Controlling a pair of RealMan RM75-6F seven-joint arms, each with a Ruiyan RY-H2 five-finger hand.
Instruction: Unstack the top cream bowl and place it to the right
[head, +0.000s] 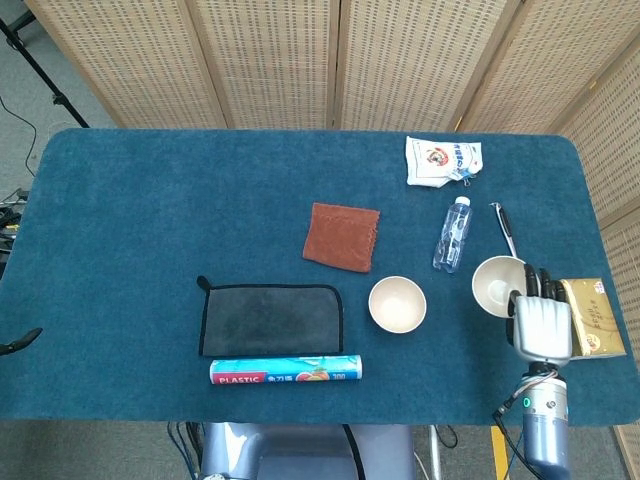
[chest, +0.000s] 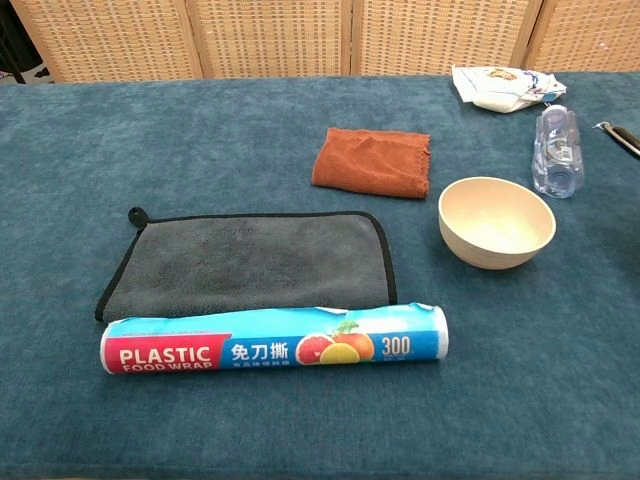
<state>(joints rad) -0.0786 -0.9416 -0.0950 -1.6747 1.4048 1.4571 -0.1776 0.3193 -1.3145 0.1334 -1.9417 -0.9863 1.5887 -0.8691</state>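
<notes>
Cream bowl (head: 497, 284) sat right at the right hand's (head: 541, 322) fingertips, fingers hooked over its rim and holding it. Second cream bowl (head: 397, 304) was well off to that hand's left, water bottle (head: 452, 233) beyond.

"PLASTIC FOOD WRAP", "免刀撕", "300" on the wrap box (chest: 273, 350)

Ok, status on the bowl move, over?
Right hand holds the lifted cream bowl, right of the other bowl. Left hand barely in view. Ladle and yellow box crowd the drop spot.
</notes>
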